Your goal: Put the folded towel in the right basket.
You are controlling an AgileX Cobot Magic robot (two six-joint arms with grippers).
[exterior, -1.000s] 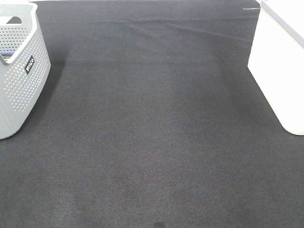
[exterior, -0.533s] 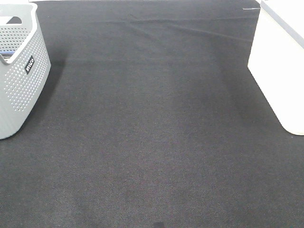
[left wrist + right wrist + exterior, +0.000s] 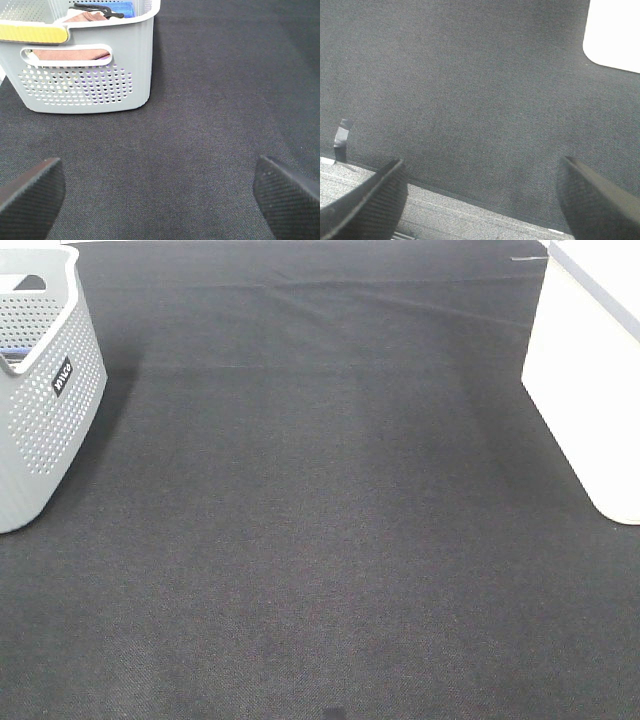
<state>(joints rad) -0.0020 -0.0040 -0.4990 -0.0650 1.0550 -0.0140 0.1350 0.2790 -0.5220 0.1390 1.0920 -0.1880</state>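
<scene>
Dark mat (image 3: 330,520), grey basket (image 3: 45,390), white basket (image 3: 595,370)

A dark woven mat (image 3: 330,520) covers the work surface, with a faint crease (image 3: 400,302) running across its far part. At the mat's far left edge stands a grey perforated basket (image 3: 45,410) bearing a small black label (image 3: 62,376); inside it lie a reddish-brown cloth (image 3: 70,52), something blue (image 3: 120,8) and a black item (hard to identify) (image 3: 95,10). A yellow strip (image 3: 32,33) lies on its rim.
</scene>
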